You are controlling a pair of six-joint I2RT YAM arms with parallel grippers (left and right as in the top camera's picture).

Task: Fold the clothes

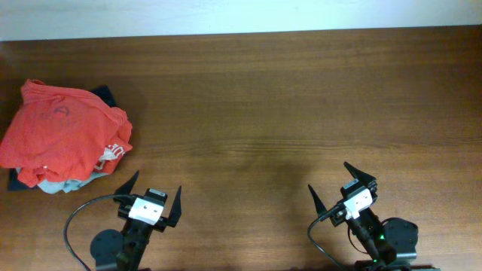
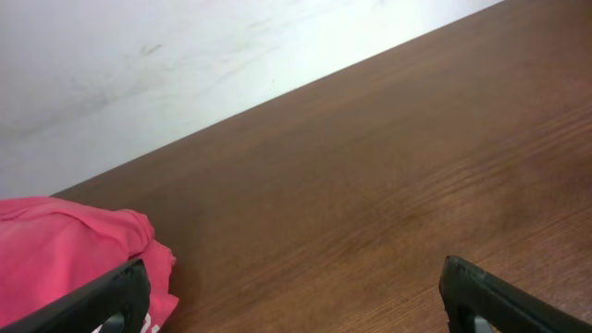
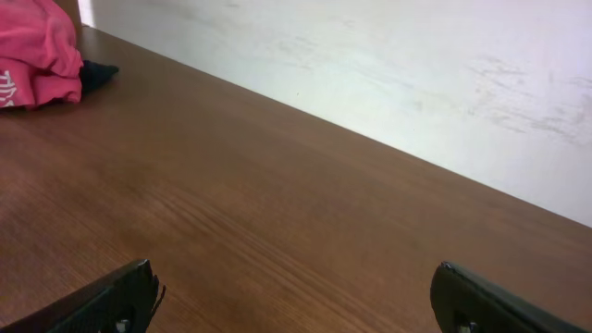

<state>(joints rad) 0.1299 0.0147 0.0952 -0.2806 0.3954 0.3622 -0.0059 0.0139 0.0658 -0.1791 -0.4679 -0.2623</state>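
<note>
Heaped at left edge of overhead frame on other garments [image 1: 60, 184]: orange-red T-shirt [image 1: 60, 128], judged soft, light, floppy; best pinched at a loose hem; left gripper [image 1: 157, 183] and right gripper [image 1: 328, 176] both gaping, empty

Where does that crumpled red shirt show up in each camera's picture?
Overhead: shirt at the far left edge, crumpled.
Left wrist: shirt in the bottom-left corner.
Right wrist: shirt in the top-left corner.
Shared landmark: the white wall along the table's far edge.
</note>
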